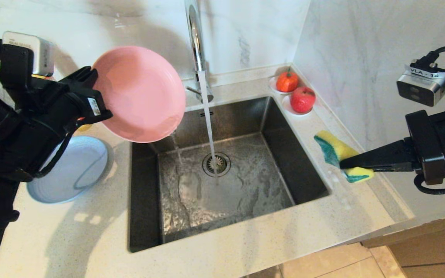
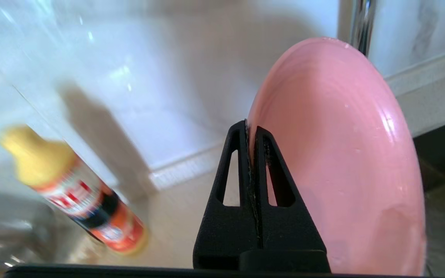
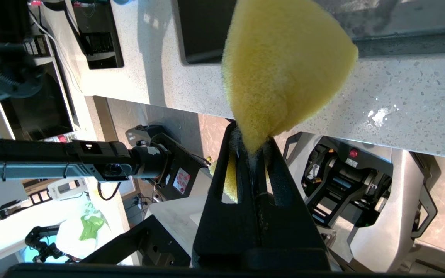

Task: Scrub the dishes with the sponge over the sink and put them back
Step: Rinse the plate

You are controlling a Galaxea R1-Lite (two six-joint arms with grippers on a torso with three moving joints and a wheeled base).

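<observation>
Looking down from the head camera, the left gripper [image 1: 93, 90] holds the pink plate [image 1: 141, 94] by its rim, fingers clenched on the edge, with the plate tilted up on its side above the left rear corner of the sink [image 1: 303, 170]. Water drips from the plate's lower edge into the basin. A stream runs from the faucet [image 1: 194, 34] straight down onto the drain strainer [image 1: 216, 164], and the sink floor is wet. The grey-blue plate [image 1: 72, 170] lies flat on the counter [image 1: 214, 251] left of the sink, partly behind the left arm. On the right, the right gripper [image 1: 342, 164] pinches the sponge [image 1: 340, 152] above the counter just beside the sink's right rim; the sponge is squeezed out of shape, yellow with green patches showing. Two red fruits [image 1: 296, 92] sit on small white dishes in the back right corner.

In the left wrist view, the left gripper [image 2: 251, 129] has its black fingers [image 2: 238, 173] closed tight on the pink plate [image 2: 342, 154] at its rim, the wet inner face showing. A bottle [image 2: 75, 193] with a yellow cap and red label stands on the counter near the wall, blurred.

In the right wrist view, the right gripper [image 3: 251, 135] grips the sponge [image 3: 284, 65], its yellow foam bulging out beyond the closed fingers over the speckled counter [image 3: 400, 108].
</observation>
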